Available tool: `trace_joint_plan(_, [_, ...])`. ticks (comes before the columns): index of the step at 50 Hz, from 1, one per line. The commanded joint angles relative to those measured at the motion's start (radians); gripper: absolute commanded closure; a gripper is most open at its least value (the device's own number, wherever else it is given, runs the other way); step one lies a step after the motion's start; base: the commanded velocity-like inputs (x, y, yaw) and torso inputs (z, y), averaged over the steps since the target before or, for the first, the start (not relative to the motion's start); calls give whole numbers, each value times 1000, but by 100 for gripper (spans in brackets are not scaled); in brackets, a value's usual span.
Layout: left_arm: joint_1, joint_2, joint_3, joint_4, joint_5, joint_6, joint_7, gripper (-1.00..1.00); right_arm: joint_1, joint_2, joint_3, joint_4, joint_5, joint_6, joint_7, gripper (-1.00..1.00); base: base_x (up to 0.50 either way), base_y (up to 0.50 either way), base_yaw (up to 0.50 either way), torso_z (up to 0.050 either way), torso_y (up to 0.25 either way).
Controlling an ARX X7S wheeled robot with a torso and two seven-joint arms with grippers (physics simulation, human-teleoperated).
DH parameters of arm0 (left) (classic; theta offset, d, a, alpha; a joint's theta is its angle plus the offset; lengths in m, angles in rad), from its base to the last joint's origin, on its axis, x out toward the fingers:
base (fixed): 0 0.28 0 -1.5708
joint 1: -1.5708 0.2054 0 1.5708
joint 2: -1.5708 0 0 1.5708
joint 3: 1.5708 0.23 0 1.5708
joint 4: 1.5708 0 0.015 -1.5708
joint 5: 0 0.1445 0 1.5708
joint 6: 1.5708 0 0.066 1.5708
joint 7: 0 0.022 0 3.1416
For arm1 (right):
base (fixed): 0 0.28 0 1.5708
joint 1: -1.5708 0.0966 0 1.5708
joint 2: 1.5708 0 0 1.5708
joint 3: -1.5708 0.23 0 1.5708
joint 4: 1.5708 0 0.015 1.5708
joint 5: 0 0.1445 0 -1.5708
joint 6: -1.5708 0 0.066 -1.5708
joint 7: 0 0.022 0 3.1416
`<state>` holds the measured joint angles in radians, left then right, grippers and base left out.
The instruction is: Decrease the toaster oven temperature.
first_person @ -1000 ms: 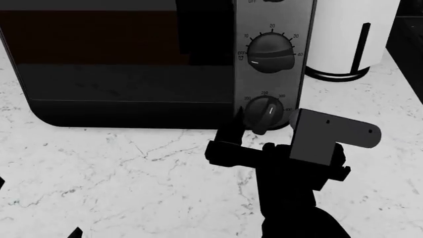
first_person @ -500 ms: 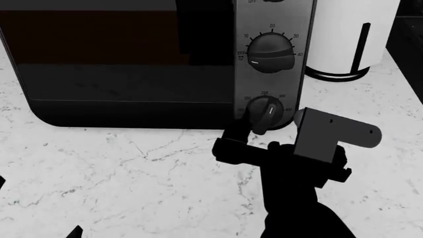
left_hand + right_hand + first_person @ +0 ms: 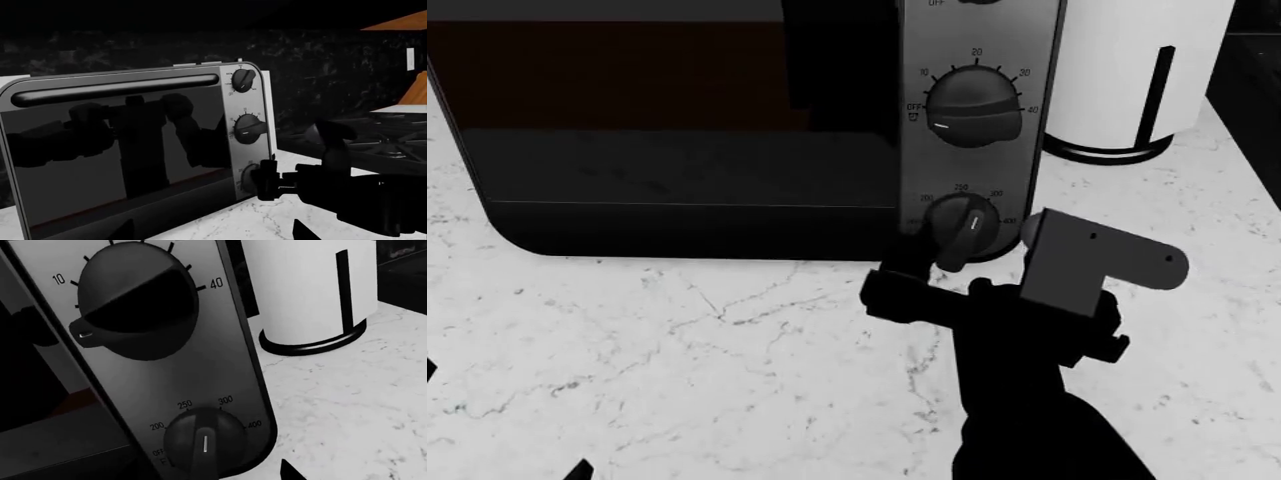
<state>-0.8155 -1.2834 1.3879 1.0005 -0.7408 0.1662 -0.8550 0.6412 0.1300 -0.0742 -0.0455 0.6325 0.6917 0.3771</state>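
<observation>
On the white marbled counter [image 3: 694, 350] stands the toaster oven [image 3: 681, 130], its dark glass door to the robot's left of a brushed-steel control panel [image 3: 1034, 150]. Low on that panel sits the temperature knob [image 3: 964, 228], ringed by small numerals; above it is the larger timer knob [image 3: 972, 105], marked OFF and 10 to 40.

From the head camera, the right gripper [image 3: 932, 262] is at the foot of the panel, one dark finger [image 3: 905, 262] rising just beside the temperature knob's left edge. Whether its jaws are spread or closed on the knob I cannot tell; the wrist body hides the other finger.

Only the right wrist camera gives the dial clearly: the temperature knob [image 3: 204, 440] shows OFF, 200, 250, 300 and 400 around it, with its white pointer line pointing up, between 250 and 300. The timer knob [image 3: 137, 307] fills the picture above.

Seen from the left wrist camera alone, a third knob [image 3: 243, 80] tops the panel, and the right gripper [image 3: 267, 179] reaches the lowest knob from the side. A white paper towel roll [image 3: 1128, 70] stands in its black holder beside the oven. The left gripper shows its dark tips at the lower left of the head view.
</observation>
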Motion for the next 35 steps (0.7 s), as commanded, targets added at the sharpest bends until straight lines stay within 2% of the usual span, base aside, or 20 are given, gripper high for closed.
trace_joint_plan(1, [2,-2,5,4,7,0,-4,-100,23,-1,-8,54,7,-18,-15,-100,0,0,0,0,0])
trace_joint_plan(35, [-5,0,12,-13,-2,8,0,-100,51,0,-22,152,32,-52,-31,-100,0,0,0,0,0])
